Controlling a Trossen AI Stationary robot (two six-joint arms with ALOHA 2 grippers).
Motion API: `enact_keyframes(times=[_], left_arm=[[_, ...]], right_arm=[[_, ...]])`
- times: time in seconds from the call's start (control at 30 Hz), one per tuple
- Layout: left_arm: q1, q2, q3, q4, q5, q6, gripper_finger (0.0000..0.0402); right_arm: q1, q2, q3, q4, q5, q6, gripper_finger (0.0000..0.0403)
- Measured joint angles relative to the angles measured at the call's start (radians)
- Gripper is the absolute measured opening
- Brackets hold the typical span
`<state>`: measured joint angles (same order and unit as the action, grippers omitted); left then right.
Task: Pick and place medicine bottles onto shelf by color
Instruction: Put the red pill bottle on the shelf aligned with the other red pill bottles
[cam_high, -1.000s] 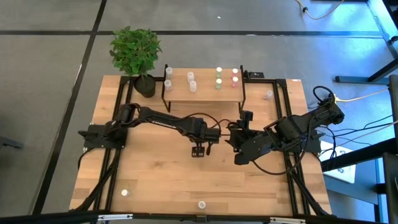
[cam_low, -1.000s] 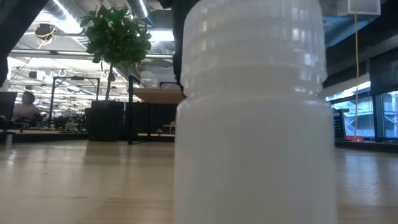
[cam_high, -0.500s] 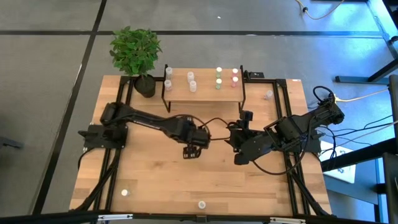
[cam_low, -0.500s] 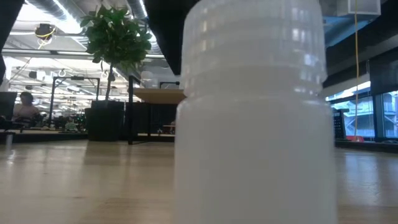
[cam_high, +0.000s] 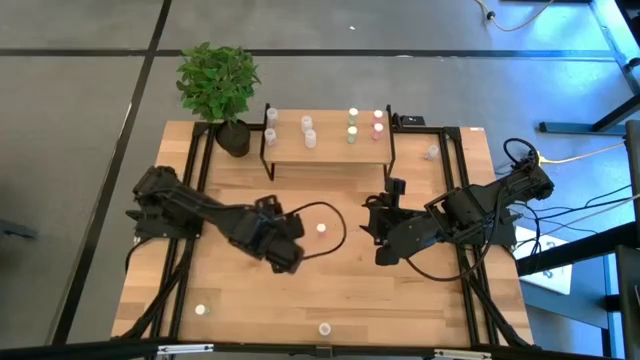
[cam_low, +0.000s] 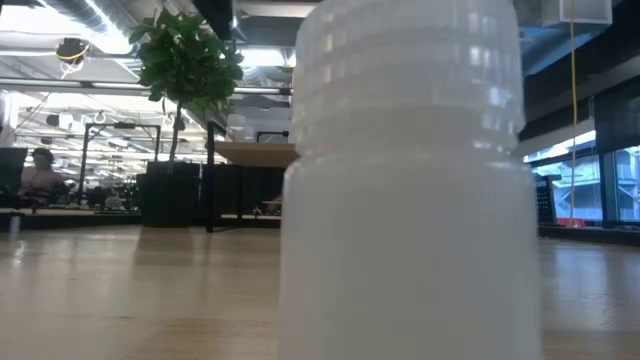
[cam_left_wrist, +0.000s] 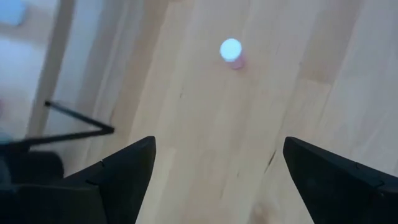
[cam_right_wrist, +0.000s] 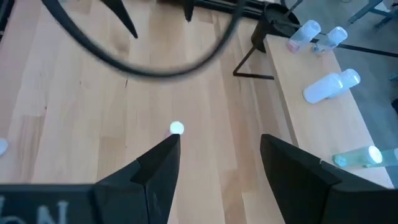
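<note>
Light-wood shelf (cam_high: 330, 146) at the table's back already carries 8 medicine bottles (cam_high: 309, 131), while 4 more (cam_high: 321, 227) stand loose on the table (cam_high: 420, 300), and the left gripper (cam_high: 287, 258) and right gripper (cam_high: 380, 228) hang spread and empty.

I can read no whole word anywhere. On my right arm's housing, just behind my right jaws, stand a few pale letters, cut off at the edge; one looks like an N. The bottles ahead of my jaws show no readable label.
</note>
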<state>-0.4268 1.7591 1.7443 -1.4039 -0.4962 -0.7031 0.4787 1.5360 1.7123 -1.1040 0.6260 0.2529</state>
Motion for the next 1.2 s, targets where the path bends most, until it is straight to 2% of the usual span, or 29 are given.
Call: enact_keyframes(times=[0.2, 0.5, 0.67, 0.93, 1.07, 1.2], left_arm=[[-0.092, -0.028, 0.000, -0.065, -0.079, -0.138, 0.0348], [-0.184, -0.033, 0.000, -0.131, -0.129, -0.262, 0.0347], [-0.238, -0.039, 0.000, -0.134, -0.199, -0.269, 0.0347], [-0.305, -0.066, 0.000, -0.167, -0.253, -0.367, 0.0347], [-0.327, -0.077, 0.000, -0.168, -0.265, -0.407, 0.0347], [-0.346, -0.075, 0.000, -0.168, -0.263, -0.421, 0.0347]], right_arm=[[-0.005, 0.000, 0.000, 0.022, 0.000, -0.051, 0.0224], [-0.016, 0.000, 0.000, 0.024, -0.038, -0.049, 0.0224], [-0.068, 0.003, 0.000, 0.024, -0.202, -0.053, 0.0224], [-0.161, 0.098, 0.000, 0.052, -0.448, -0.301, 0.0224], [-0.180, 0.178, 0.000, 0.127, -0.464, -0.457, 0.0224], [-0.205, 0.260, 0.000, 0.155, -0.463, -0.531, 0.0224]])
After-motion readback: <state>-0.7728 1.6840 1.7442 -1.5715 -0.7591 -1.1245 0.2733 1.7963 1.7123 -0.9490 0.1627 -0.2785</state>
